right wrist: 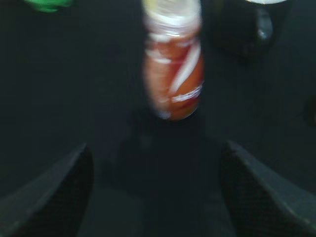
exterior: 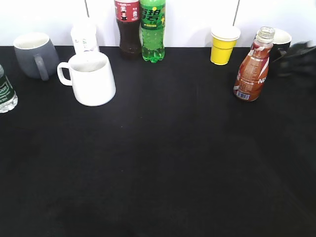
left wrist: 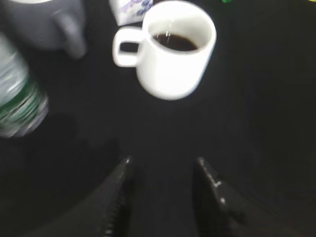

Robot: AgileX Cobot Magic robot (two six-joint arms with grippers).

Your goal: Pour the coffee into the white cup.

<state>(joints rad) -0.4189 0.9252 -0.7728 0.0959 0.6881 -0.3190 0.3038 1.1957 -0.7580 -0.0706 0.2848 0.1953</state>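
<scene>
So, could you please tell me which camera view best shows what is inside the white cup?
The left wrist view: it looks down into the white cup and shows dark liquid in it. The exterior view sees the cup from a lower slant, so only its pale inner wall shows. The right wrist view does not show it.

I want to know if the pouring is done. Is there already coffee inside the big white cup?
Yes, the left wrist view shows dark brown liquid sitting in the bottom of the white cup, under its pale inner wall.
</scene>
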